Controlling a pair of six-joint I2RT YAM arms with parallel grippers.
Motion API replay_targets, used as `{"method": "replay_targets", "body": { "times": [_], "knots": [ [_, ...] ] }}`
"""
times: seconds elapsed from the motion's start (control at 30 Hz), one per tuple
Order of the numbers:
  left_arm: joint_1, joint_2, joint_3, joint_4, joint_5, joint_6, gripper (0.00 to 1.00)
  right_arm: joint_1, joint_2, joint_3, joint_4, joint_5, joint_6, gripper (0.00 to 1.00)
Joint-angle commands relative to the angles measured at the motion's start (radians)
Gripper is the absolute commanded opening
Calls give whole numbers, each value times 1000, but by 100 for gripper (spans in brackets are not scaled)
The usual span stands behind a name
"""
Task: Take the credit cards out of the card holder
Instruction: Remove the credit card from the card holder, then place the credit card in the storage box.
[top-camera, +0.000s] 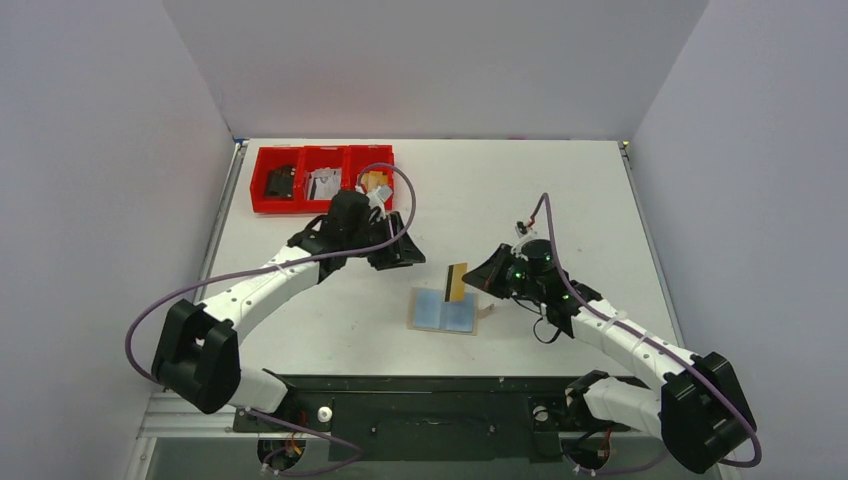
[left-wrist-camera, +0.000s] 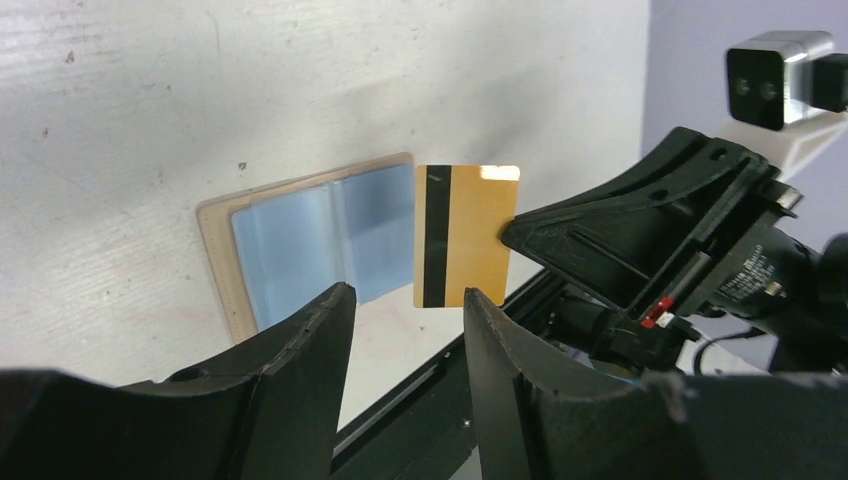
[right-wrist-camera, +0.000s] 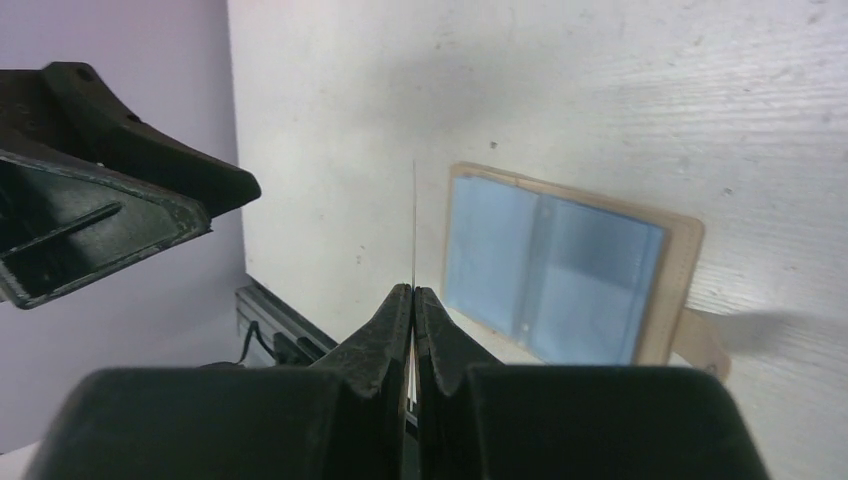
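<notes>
Gold on its face with a black magnetic stripe, one credit card (left-wrist-camera: 465, 235) is already out of the card holder (top-camera: 440, 312) and stands upright on edge in the air, just above and beside the holder's far edge. The right gripper (right-wrist-camera: 413, 300) is clamped on it, jaws pressed together on the card's edge, so that its own wrist view shows the card only as a thin vertical line. The tan holder lies opened flat on the white table (top-camera: 560, 190), between the two arms and near the front edge. Pale blue panels (left-wrist-camera: 320, 240) fill both its halves. Whether these are cards still seated in the pockets or just the pocket windows cannot be told, so I judge the task partly done at best. The left gripper (left-wrist-camera: 407, 295) hangs a little way off on the holder's other side, aimed at the gold card, its fingers apart with nothing between them. What seems left is to set the lifted card down and to draw out anything still seated in the holder. The red three-compartment tray (top-camera: 300, 207) sits at the far left, well apart from all this.
</notes>
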Motion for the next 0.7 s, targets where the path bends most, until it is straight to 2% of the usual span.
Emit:
{"method": "replay_targets", "body": {
  "times": [0.0, 0.1, 0.4, 0.67],
  "knots": [
    [77, -66, -45, 123, 220, 2, 42, -16, -25, 57, 97, -87, 60, 0],
    [107, -90, -73, 181, 319, -25, 43, -24, -27, 65, 145, -133, 105, 0],
    [124, -111, -143, 383, 450, -126, 43, -40, -16, 47, 379, -246, 274, 0],
    [121, -98, -186, 551, 519, -234, 43, -40, -14, 53, 434, -269, 314, 0]
  ]
}}
